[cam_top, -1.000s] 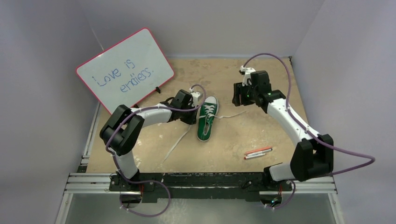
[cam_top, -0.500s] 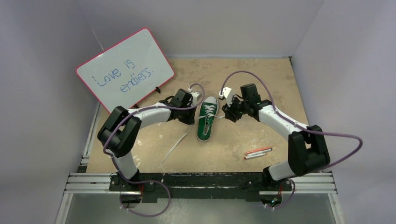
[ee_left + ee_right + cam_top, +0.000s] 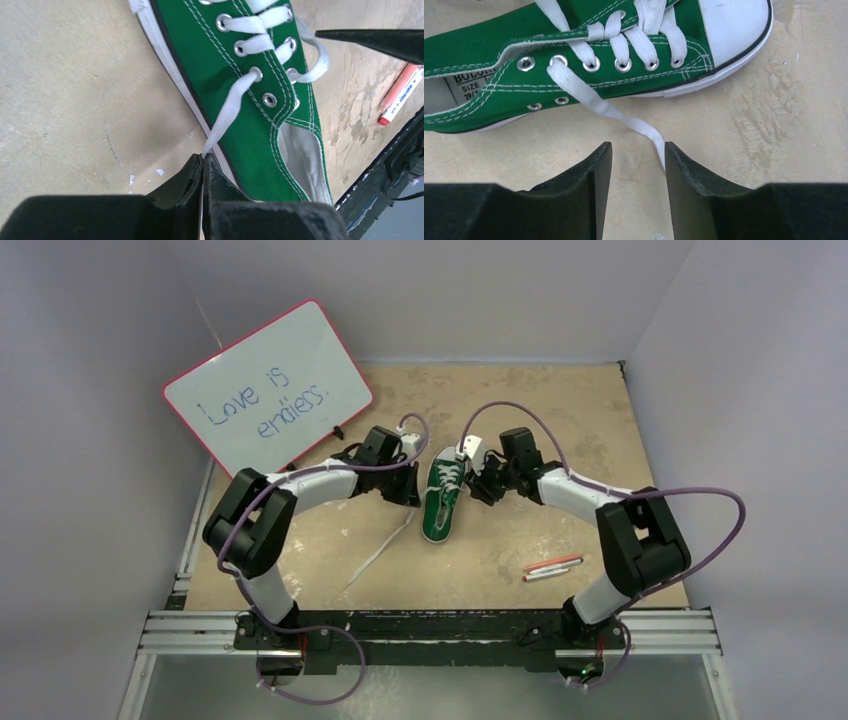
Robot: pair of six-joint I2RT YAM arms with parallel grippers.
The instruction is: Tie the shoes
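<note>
Left pincer shut on flat white lace of green canvas sneaker; right pincer half-open, empty.

We see a tan, scuffed tabletop. Mid-frame, a small green canvas sneaker with a white rubber toe cap stands on its sole, toe toward the top. One long white lace trails across the surface to the lower left. Three slim markers, one red and two white, lie side by side at lower right. A pink-framed whiteboard rests tilted at upper left.
</note>
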